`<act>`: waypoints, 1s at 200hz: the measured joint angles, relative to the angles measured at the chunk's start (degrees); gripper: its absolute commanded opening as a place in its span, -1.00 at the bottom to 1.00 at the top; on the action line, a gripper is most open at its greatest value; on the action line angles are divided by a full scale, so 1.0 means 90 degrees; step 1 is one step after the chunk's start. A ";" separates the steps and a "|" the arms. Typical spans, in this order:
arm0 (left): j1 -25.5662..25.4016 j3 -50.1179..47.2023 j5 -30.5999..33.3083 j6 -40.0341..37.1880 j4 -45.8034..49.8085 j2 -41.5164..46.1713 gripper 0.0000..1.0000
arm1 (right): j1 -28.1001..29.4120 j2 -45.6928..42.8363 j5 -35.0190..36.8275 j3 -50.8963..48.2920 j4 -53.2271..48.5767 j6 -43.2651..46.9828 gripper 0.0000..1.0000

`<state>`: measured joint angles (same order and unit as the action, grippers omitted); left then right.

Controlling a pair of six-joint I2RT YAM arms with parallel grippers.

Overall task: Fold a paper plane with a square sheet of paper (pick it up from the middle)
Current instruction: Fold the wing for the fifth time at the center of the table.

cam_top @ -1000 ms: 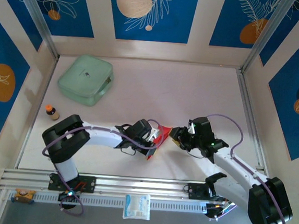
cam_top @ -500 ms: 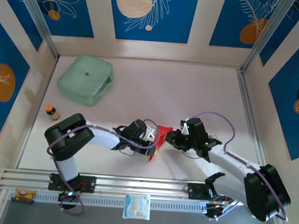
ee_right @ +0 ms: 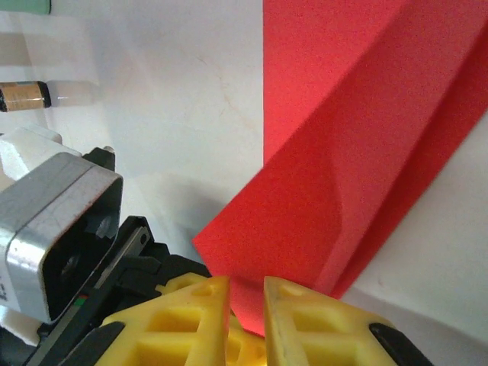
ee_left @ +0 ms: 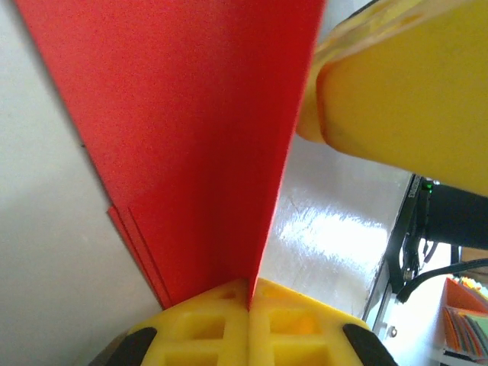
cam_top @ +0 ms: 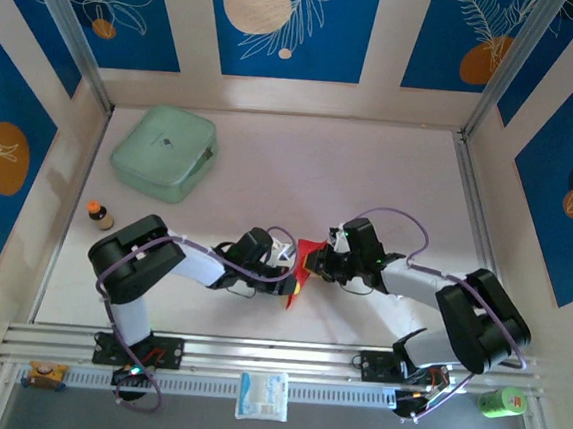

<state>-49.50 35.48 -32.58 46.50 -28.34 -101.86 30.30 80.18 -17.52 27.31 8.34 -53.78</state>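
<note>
Pinch from the left side only: paper sheet (cam_top: 307, 255) is sitting between the two grippers, near the front middle of the table (cam_top: 371, 172).
Left gripper (ee_left: 248, 293) is clamping one edge of the red sheet, its yellow pads pressed together on it. Right gripper (ee_right: 246, 293) is closing on a corner, with red paper showing between its nearly closed fingers. Creased, layered folds are showing. Mint-green case (cam_top: 163, 152) is lying well apart, far left.

The square sheet of paper (ee_left: 198, 137) was matt red, finely grainy. The left end effector (ee_left: 249, 288) was yellow plastic, smooth and dull, with moulded recesses. The bench (ee_left: 328, 229) showed glossy, smooth white.
</note>
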 measured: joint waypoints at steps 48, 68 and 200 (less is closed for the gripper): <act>0.0073 -0.0034 -0.0148 0.0296 -0.0172 -0.0073 -1.00 | -0.0024 0.0452 -0.0104 0.0109 0.0233 0.0027 -0.66; 0.0112 -0.0034 -0.0236 0.0406 -0.0243 -0.0121 -1.00 | -0.0063 0.0532 -0.0121 0.0109 0.0316 0.0027 -0.66; 0.0359 -0.0034 -0.0855 0.1071 -0.0661 -0.0423 -1.00 | -0.0214 0.0950 -0.0274 0.0250 0.0508 0.0029 -0.68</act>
<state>-46.26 35.18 -40.27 56.14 -34.28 -105.67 28.38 88.73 -19.99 29.56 12.91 -53.52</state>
